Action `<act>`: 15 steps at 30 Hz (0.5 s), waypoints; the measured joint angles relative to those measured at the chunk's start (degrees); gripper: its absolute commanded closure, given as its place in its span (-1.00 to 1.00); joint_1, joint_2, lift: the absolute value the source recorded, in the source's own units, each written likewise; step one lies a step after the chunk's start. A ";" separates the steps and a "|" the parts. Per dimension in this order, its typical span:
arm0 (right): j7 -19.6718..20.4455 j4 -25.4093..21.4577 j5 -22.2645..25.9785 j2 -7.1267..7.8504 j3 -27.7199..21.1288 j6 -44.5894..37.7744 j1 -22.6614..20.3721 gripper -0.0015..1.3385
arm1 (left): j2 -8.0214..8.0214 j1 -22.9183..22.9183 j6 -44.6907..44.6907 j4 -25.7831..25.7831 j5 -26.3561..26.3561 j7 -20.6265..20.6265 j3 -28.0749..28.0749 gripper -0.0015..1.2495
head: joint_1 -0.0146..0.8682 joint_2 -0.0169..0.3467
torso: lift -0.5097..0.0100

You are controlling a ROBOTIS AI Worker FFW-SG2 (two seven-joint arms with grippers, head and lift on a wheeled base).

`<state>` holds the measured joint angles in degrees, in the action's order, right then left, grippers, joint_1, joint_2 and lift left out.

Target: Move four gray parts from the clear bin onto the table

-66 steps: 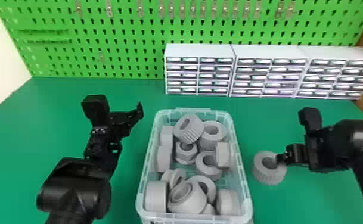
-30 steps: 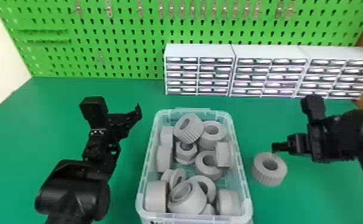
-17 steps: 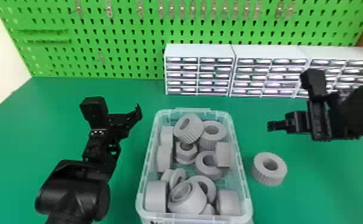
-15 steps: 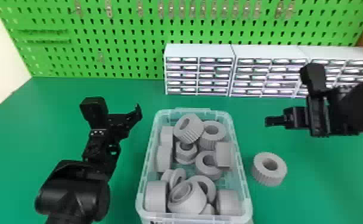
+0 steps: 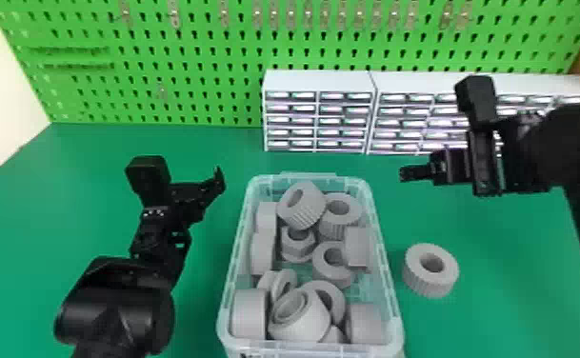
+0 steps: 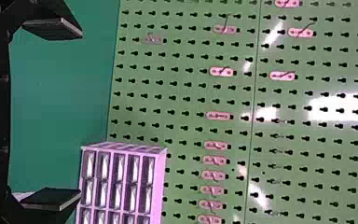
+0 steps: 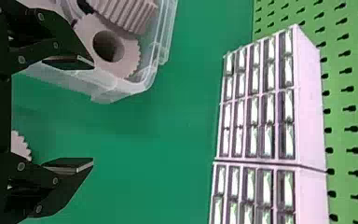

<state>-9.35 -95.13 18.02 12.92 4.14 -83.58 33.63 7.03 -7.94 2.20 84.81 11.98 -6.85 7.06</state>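
The clear bin stands in the middle of the green table, holding several gray parts; a ribbed one lies on top near its far end. Right of the bin, one gray part rests on the table. My right gripper is above the table, beyond that part and right of the bin's far end. In the right wrist view, my right gripper is open and holds nothing, with a bin corner near one finger. My left gripper stays parked left of the bin; in the left wrist view the left gripper is open.
White drawer cabinets line the table's back edge, behind my right arm. A green pegboard with metal hooks rises behind them. Bare green table lies left of my left arm.
My right gripper has risen away from the gray part on the table and shifted toward the back and a little left. That part stays on the table; the left arm has barely moved.
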 measured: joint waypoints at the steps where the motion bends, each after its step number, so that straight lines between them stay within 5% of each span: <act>1: 0.00 0.14 0.00 -0.09 0.32 0.08 0.23 -0.22 | 0.00 0.02 0.00 0.00 -0.01 0.00 -0.02 -0.85 | 0.60 -0.51 | 0.76; 15: -0.32 4.07 1.75 -1.11 6.86 3.33 4.63 -0.22 | 0.00 0.31 0.00 0.00 -0.02 0.06 -0.17 -0.85 | 0.60 -0.51 | 0.76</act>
<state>-9.67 -91.06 19.77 11.81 11.00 -80.24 38.26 7.03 -7.64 2.20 84.81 11.96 -6.79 6.89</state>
